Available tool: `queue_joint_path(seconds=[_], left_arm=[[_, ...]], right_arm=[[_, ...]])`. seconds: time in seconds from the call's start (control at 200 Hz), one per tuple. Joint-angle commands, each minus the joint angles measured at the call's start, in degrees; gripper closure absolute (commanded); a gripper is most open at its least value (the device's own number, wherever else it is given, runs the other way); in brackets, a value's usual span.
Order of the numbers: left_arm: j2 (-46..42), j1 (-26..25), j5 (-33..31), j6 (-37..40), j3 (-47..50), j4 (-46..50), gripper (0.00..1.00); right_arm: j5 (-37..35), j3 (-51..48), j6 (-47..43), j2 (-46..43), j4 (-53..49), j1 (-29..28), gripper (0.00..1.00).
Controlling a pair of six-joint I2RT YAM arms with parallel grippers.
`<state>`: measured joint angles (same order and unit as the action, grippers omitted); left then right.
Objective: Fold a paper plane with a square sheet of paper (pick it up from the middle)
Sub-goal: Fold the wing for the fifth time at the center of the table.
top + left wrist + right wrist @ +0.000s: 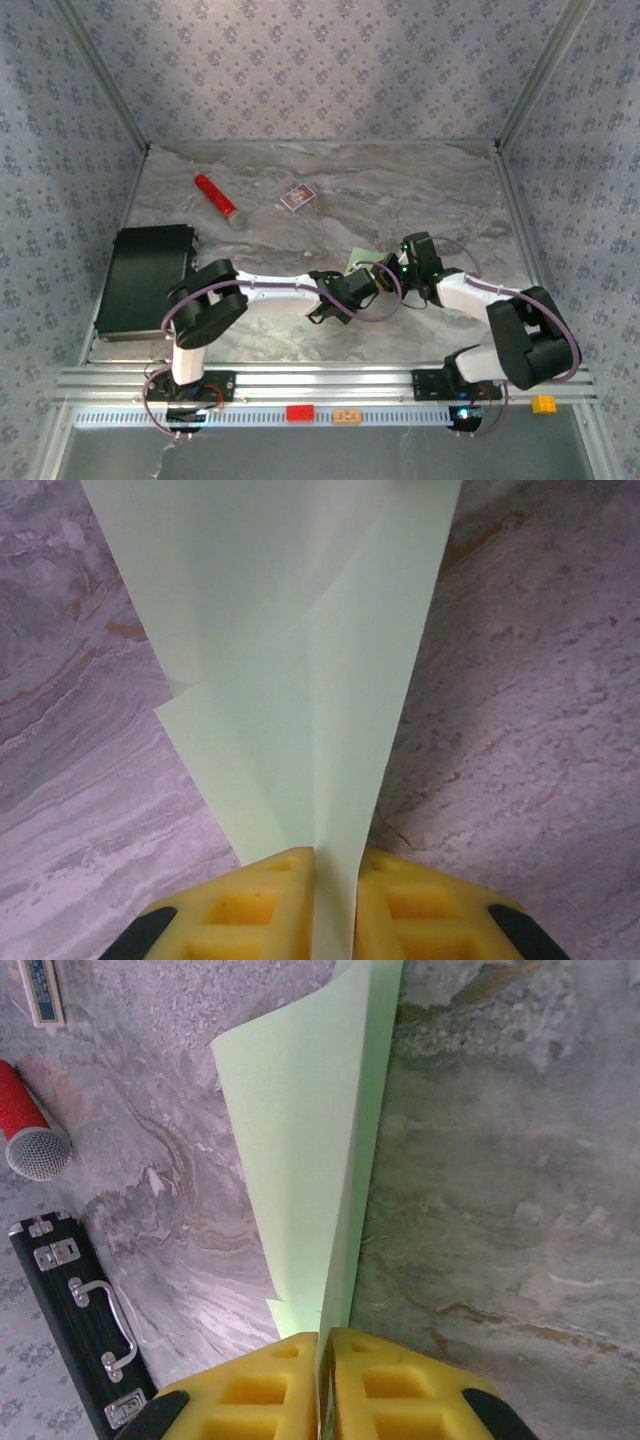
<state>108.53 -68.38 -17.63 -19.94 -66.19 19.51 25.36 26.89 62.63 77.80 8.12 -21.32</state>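
- Left claw (335, 870) is slightly open around the square sheet of paper (300, 630): your left wrist view has its yellow pads (250, 905) standing apart around the pale green folded layers, which fan out over the table (540, 730)
- Right claw (325, 1350) is clamped on the sheet's edge, seen from its own wrist camera, the paper curling to the left
- From the top view you get what the wrist cameras lack: both arms meet near the table's middle, with a small green corner behind them
- Your right wrist view also catches the red cylinder (22, 1120), the card box (40, 990) and the black case (75, 1300), all well apart from the paper
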Motion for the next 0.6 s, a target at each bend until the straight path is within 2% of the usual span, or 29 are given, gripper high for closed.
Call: queue_joint_path(seconds=[0.0, 0.595], left_arm=[[-0.96, -0.36, -0.87, 1.11, -0.27, -0.57, 0.81], [-1.23, -0.45, -2.96, 1.55, -0.80, -0.95, 0.76]], right_arm=[[1.45, -0.16, 1.02, -0.14, 2.47, -0.13, 0.90], [2.74, -1.36, 2.85, -0.18, 5.58, -0.13, 0.99]])
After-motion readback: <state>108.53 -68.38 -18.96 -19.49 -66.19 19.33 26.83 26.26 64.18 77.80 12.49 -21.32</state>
